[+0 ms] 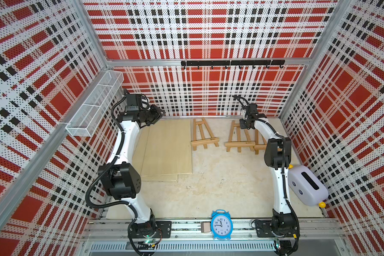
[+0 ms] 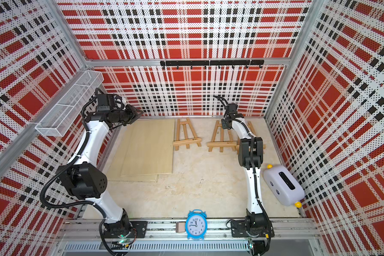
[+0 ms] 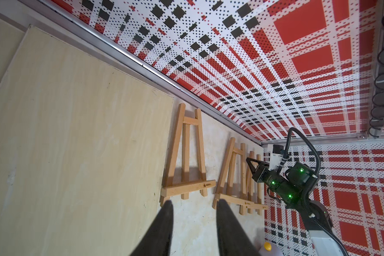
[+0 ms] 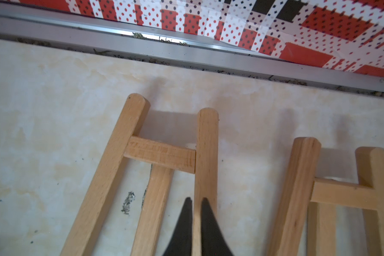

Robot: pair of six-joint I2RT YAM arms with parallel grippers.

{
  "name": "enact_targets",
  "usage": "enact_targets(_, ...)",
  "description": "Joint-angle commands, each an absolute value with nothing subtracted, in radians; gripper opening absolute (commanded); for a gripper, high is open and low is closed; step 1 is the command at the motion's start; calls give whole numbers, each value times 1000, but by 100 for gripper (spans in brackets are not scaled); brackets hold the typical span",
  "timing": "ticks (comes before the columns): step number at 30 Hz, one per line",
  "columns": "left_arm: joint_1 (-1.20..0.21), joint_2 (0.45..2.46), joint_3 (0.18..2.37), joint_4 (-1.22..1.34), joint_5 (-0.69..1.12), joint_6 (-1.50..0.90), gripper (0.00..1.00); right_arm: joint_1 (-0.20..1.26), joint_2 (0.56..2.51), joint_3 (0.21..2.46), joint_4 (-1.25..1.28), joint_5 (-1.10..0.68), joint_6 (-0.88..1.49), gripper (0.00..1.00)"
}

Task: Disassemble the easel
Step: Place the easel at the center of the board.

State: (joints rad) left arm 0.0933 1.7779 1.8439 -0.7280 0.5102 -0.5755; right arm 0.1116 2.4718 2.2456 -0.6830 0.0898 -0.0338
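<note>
— Which step is in hand?
— The start of work on one easel, I'd judge; the boards point(image 1: 166, 150) lie flat on the table point(image 1: 208, 188) by the left arm; three easels sit in a row near the back wall; the right pincer point(image 4: 196, 202) hovers over the middle easel point(image 4: 162, 156), fingers together beside one upright leg, nothing clearly held.
— And the other arm?
— The left pincer point(image 3: 195, 204) hangs in the air over the boards' back edge, fingers apart and empty, pointing toward the easel beside the boards point(image 3: 187, 188).
— What does the next move call for?
— The right fingers would have to part before they can take a leg or the crossbar; they need to straddle the wood, not ride on top of it; whether the easels lie flat or lean on a rear leg I cannot tell, so a slow approach seems wise.
— Room to move?
— Tight at the back; the easel tops are near the wall rail point(image 4: 186, 51); the third easel point(image 4: 341, 192) is just beside the middle one, partly hidden by the right arm; the open table lies toward the front, so a pull that way looks safest.
</note>
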Motion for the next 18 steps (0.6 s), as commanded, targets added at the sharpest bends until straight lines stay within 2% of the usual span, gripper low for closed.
enact_targets(1, 92, 1796, 1885, -743, 491, -575, 37, 97, 2445, 2224, -657, 92, 16, 26)
enact_targets(11, 84, 1815, 1876, -733, 494, -575, 37, 97, 2422, 2168, -712, 87, 62, 29)
enact_targets(18, 83, 1812, 1860, -723, 499, -575, 36, 97, 2430, 2151, -701, 35, 89, 23)
